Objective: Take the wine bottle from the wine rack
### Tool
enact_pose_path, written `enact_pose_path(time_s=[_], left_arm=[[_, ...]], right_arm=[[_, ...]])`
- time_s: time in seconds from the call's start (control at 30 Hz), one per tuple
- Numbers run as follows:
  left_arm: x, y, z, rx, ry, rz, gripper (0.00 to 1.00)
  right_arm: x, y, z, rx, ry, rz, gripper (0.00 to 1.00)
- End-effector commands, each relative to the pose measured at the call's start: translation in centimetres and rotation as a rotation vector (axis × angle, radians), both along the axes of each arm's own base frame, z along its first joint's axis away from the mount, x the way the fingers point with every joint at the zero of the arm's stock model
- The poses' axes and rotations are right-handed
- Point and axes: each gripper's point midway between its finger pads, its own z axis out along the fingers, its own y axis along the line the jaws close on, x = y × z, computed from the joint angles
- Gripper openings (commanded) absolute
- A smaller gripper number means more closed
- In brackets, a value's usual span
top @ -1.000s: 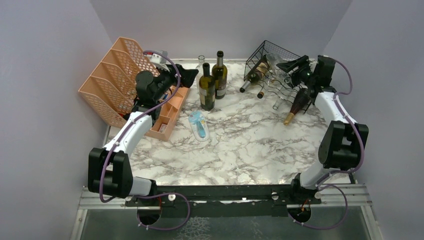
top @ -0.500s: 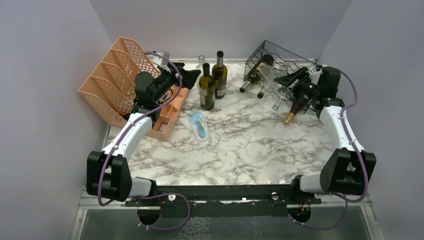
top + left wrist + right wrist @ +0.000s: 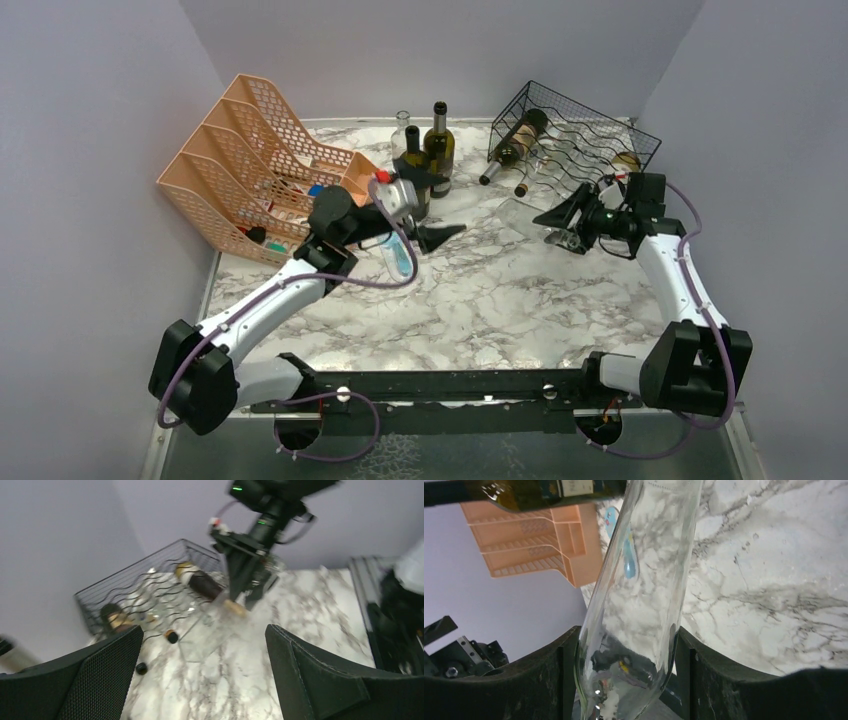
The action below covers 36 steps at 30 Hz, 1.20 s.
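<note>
The black wire wine rack (image 3: 585, 125) stands at the back right of the marble table. My right gripper (image 3: 562, 217) is shut on a clear glass wine bottle (image 3: 520, 218), held lying sideways over the table just in front of the rack. In the right wrist view the clear bottle (image 3: 644, 580) fills the gap between both fingers (image 3: 544, 680). My left gripper (image 3: 445, 237) hangs open over the table's middle, pointing at that bottle, apart from it. The left wrist view shows the clear bottle (image 3: 210, 630) beyond my empty left gripper (image 3: 205, 670), and the rack (image 3: 145, 587) behind.
Dark bottles (image 3: 515, 140) still lie in the rack, necks sticking out forward, and one with a gold top (image 3: 626, 160) lies at its right. Upright bottles (image 3: 437, 150) stand at the back centre. A peach mesh organizer (image 3: 240, 150) fills the back left. A blue packaged item (image 3: 402, 262) lies under my left arm.
My right gripper has drawn the clear bottle out of the rack, forward and left and lower. My left arm has swung from the organizer to the table's middle.
</note>
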Motion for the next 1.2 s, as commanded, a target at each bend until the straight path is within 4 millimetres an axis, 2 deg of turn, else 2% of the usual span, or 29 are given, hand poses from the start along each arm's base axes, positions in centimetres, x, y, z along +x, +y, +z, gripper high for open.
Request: enact_pose_path(time_s=[0.0,0.13,0.23,0.57,0.77,0.87,1.0,1.17], left_arm=[[-5.9,-2.9,-3.2,0.128,-0.272,-0.201,0.99],[-7.2,-5.1,-7.9,0.275,-0.246,-0.279,0.99],[-7.5,-6.4,-10.3,0.359,-0.214,-0.317,0.99],[-7.7,-8.1,-13.7,0.427,-0.148,-0.332,0.99],[-7.7,-10.4,-16.4,0.502,-0.124,-0.271,0.99],[-7.3,-10.8,-17.3,0.520,-0.114,-0.237,0.99],[-6.5,-10.9,-18.1,0.545,-0.094,-0.202,0.99],[-7.6,-11.4,-18.9,0.550,-0.077,-0.261,0.96]], right_arm=[[-2.9,1.1,0.4,-0.020,-0.049,0.118,0.37],[-4.2,1.6,-0.1,-0.038,-0.057,0.148,0.36],[-5.1,2.3,-0.4,-0.042,-0.055,0.182,0.36],[-7.4,5.5,-2.6,-0.109,-0.027,0.333,0.35],[-8.3,7.6,-4.0,-0.112,0.003,0.392,0.35],[-8.8,8.6,-4.4,-0.127,0.011,0.434,0.35],[-9.2,9.1,-4.6,-0.148,0.011,0.459,0.34],[-9.8,9.7,-4.9,-0.167,0.008,0.489,0.34]])
